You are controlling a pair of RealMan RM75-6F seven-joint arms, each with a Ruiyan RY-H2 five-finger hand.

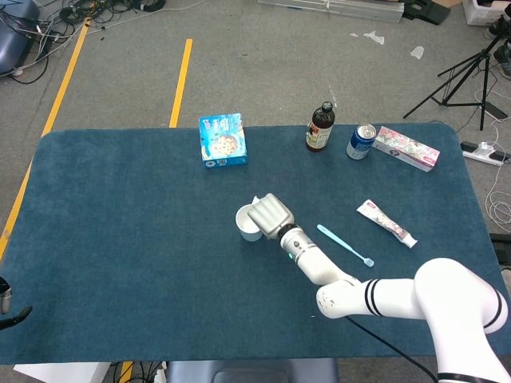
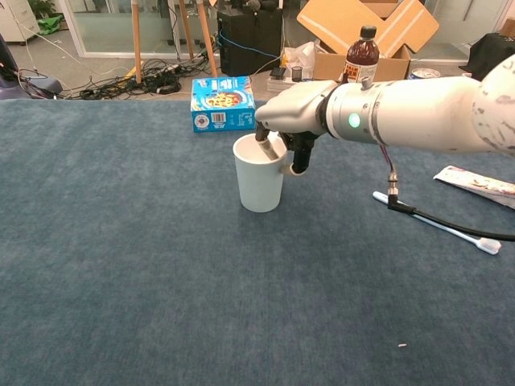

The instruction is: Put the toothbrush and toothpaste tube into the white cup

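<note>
The white cup (image 1: 247, 225) (image 2: 259, 181) stands upright near the table's middle. My right hand (image 1: 269, 215) (image 2: 294, 121) is at its right rim, with a finger inside the cup and the thumb against the outer wall, pinching the rim. The light-blue toothbrush (image 1: 345, 244) (image 2: 438, 223) lies flat to the right of the cup, beyond my forearm. Further right lies the white toothpaste tube (image 1: 386, 223) (image 2: 479, 182). Only a dark sliver of my left hand (image 1: 6, 302) shows at the lower left edge of the head view.
At the back of the table stand a blue box (image 1: 223, 140) (image 2: 223, 104), a dark bottle (image 1: 319, 128) (image 2: 361, 52), a blue can (image 1: 361, 141) and a long toothpaste carton (image 1: 406, 148). A black cable (image 2: 451, 219) trails from my right arm beside the toothbrush.
</note>
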